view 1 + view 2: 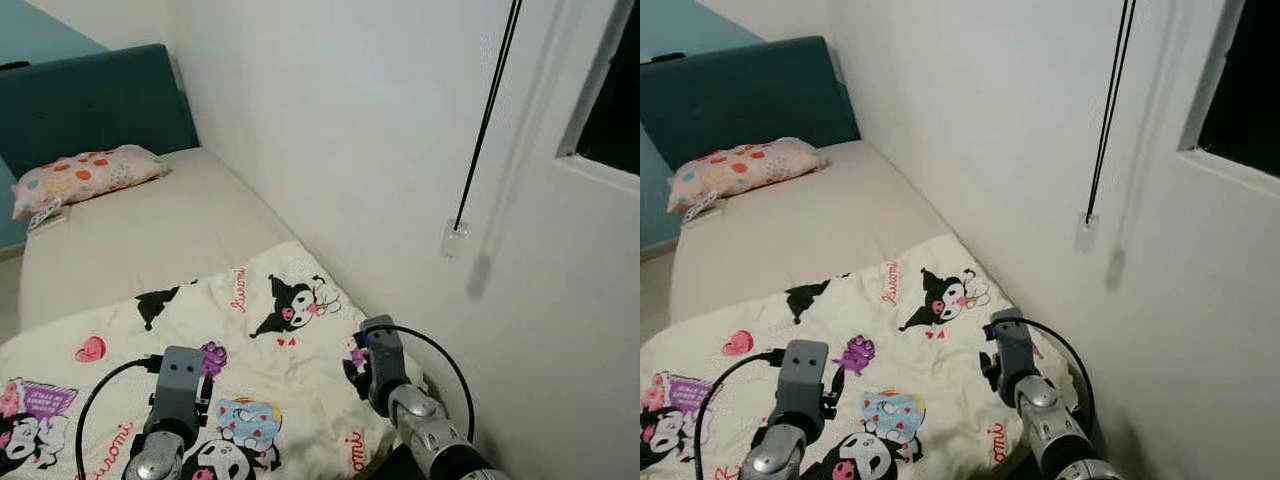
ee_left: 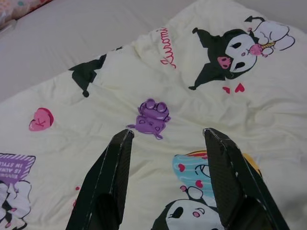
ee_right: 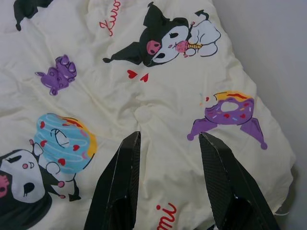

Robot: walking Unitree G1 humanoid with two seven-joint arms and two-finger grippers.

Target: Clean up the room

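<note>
A cream blanket (image 1: 250,320) printed with black and purple cartoon figures covers the near half of the bed. Its far edge lies unevenly across the bare beige mattress (image 1: 150,240). My left gripper (image 2: 168,132) hovers open well above the blanket, near a small purple print (image 2: 152,116). My right gripper (image 3: 169,135) is also open, well above the blanket by its wall-side edge, close to a purple doughnut print (image 3: 229,112). Neither gripper holds anything.
A floral pillow (image 1: 85,178) lies at the head of the bed against a teal headboard (image 1: 90,105), with a small white object (image 1: 45,215) beside it. A white wall runs along the right, with a black blind cord (image 1: 487,110) and a window (image 1: 615,90).
</note>
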